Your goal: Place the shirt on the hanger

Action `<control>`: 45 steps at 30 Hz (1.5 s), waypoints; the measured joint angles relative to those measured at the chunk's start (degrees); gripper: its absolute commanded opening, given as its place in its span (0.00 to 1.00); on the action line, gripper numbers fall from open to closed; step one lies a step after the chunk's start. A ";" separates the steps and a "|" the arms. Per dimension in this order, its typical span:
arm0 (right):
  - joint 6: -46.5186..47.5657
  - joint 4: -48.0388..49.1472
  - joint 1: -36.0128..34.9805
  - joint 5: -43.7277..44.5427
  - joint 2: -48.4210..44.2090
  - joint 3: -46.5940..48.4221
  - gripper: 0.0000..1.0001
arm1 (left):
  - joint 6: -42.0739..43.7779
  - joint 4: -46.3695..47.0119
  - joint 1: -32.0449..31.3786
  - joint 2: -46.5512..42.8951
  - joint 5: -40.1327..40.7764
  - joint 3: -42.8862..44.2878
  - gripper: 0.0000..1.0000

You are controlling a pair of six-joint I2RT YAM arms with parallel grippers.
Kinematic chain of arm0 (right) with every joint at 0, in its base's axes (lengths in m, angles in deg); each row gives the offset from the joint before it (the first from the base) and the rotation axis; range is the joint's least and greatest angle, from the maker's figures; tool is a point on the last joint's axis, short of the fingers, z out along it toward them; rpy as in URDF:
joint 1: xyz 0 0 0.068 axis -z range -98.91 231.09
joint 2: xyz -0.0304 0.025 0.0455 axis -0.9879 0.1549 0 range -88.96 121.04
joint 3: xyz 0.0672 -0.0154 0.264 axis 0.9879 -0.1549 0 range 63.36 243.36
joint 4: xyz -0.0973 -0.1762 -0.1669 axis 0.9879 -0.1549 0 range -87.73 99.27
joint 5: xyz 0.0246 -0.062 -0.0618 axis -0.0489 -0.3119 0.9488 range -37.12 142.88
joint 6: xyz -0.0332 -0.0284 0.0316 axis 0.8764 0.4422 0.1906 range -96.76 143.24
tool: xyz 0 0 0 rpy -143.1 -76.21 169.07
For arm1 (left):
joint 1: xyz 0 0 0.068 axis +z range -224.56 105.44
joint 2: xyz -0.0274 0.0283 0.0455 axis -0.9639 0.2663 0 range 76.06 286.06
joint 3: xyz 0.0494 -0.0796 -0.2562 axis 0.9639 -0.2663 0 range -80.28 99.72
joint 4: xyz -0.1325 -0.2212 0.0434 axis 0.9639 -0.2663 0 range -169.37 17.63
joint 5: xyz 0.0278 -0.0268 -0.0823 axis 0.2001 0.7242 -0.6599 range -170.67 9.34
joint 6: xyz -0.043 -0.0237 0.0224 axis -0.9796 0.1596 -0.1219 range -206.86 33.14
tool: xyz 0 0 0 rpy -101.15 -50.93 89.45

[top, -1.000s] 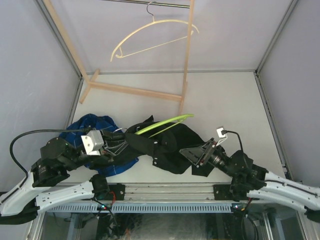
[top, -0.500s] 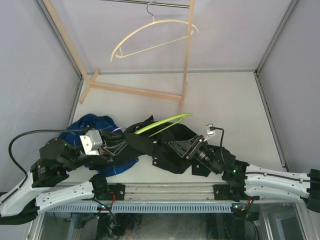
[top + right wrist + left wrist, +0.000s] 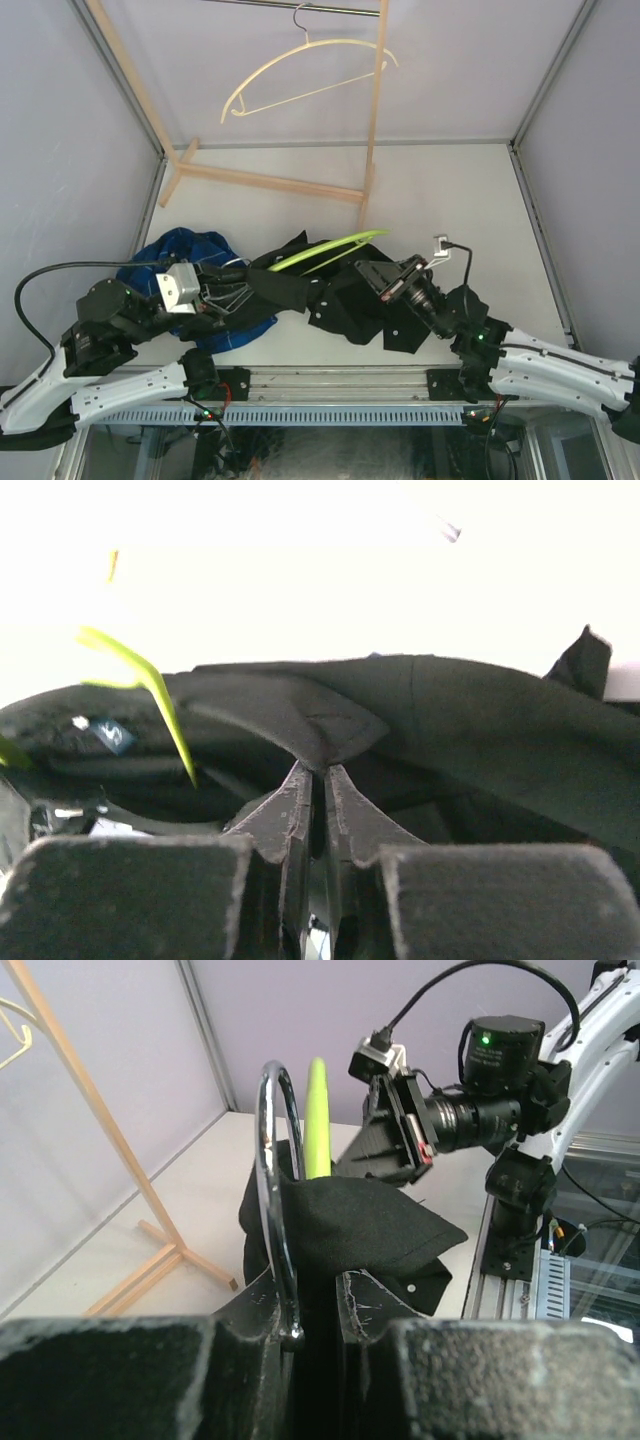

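The black shirt [image 3: 345, 300] hangs bunched above the table between my arms. The lime-green hanger [image 3: 330, 250] angles up out of it, one arm inside the cloth. My left gripper [image 3: 225, 293] is shut on the hanger's metal hook [image 3: 275, 1180], which runs up along the left finger [image 3: 250, 1305] in the left wrist view, with the shirt [image 3: 360, 1225] and the green hanger [image 3: 318, 1120] just beyond. My right gripper [image 3: 372, 274] is shut on a pointed fold of the shirt [image 3: 330, 725]. The pinch shows at the right gripper's [image 3: 321, 772] tips, with the hanger [image 3: 150, 685] to the left.
A blue plaid shirt [image 3: 185, 250] lies bunched under my left arm. A wooden rack [image 3: 372, 130] stands at the back, with a cream hanger [image 3: 300, 65] on its rail. Grey walls close in both sides. My right arm [image 3: 490, 1110] fills the right of the left wrist view.
My right gripper reached left into the shirt, closed on a fold of it and lifted it slightly. My left gripper stayed shut on the hook, hardly moving.
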 measured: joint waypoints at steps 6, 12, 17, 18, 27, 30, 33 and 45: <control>1.99 -3.54 6.14 -0.90 -4.96 2.10 0.01 | -0.31 0.00 0.00 -0.72 -2.08 -0.39 0.00; 4.22 -7.06 9.18 -2.43 -7.78 3.58 0.00 | -0.42 -0.24 0.00 -0.76 -3.45 -1.46 0.00; 7.26 -10.14 9.44 -2.80 -9.38 5.35 0.00 | -0.68 -0.28 0.00 -1.16 -3.48 -1.70 0.00; 8.11 -10.80 9.44 -2.91 -9.57 5.70 0.00 | -0.70 -0.37 0.00 -1.27 -3.45 -1.75 0.00; 9.94 -15.61 9.70 -3.72 -10.01 6.56 0.36 | -0.70 -0.55 0.00 -1.77 -3.08 -1.77 0.00; 7.43 -16.13 10.10 -3.98 -8.79 6.56 0.43 | -0.70 -0.11 0.00 -1.84 -2.91 -1.77 0.00; 4.42 -16.44 9.66 -3.78 -7.23 6.56 0.45 | -0.68 0.44 0.00 -1.81 -2.89 -1.77 0.00; -7.82 -15.76 -1.14 6.05 -6.51 6.56 0.46 | -0.66 1.73 0.00 -1.70 -2.71 -1.77 0.00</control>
